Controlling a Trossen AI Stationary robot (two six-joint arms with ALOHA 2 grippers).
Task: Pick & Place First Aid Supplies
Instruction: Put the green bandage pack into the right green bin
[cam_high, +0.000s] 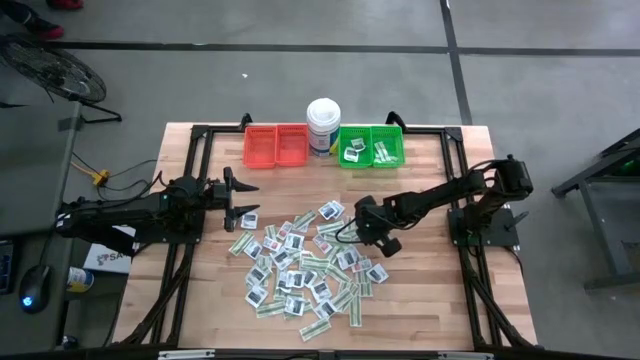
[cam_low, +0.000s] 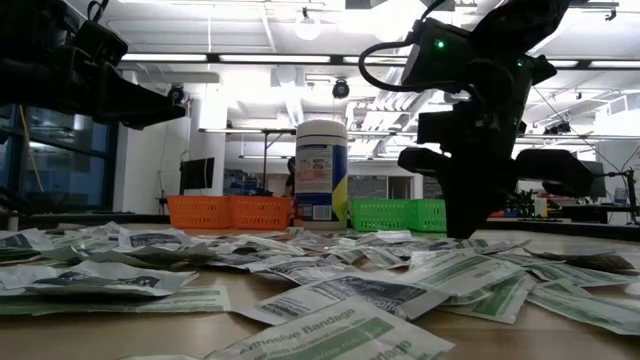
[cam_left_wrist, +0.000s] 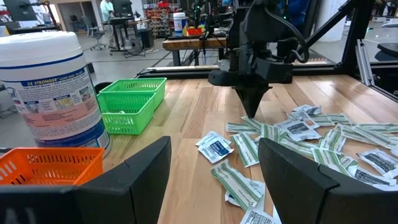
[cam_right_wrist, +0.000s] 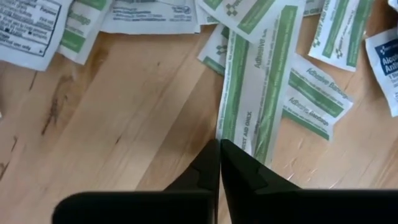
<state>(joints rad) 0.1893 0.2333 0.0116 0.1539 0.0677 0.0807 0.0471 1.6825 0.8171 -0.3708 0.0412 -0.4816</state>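
We see the right gripper (cam_right_wrist: 219, 152) down at the table with its two dark fingers pressed together, tips meeting at the near end of a long green-and-white adhesive bandage strip (cam_right_wrist: 258, 93). In the right wrist view the strip's end lies right at the fingertips; we cannot tell whether it is pinched between them or only touched. Just beside that strip, on its far side, a second bandage strip (cam_right_wrist: 314, 99) lies partly under it, and bare wooden table (cam_right_wrist: 137, 112) spreads out on the gripper's other side.

From above, the right gripper (cam_high: 378, 232) stands at the right-hand edge of the scattered first aid supplies (cam_high: 300, 270), a loose pile of square white packets and pale green strips that spreads away from it across the middle of the table. Beyond the gripper, at the table's back edge, sits a green bin (cam_high: 371, 146) that already holds a few packets; beside it stands a white round tub (cam_high: 323, 126), then a red bin (cam_high: 276, 146).

The left gripper (cam_high: 243, 193) hovers well apart from the right one, at the pile's far-left side, its fingers (cam_left_wrist: 134, 177) spread wide and holding nothing. In the left wrist view we see the tub, both bins and the right arm's pointed tips standing over the packets.
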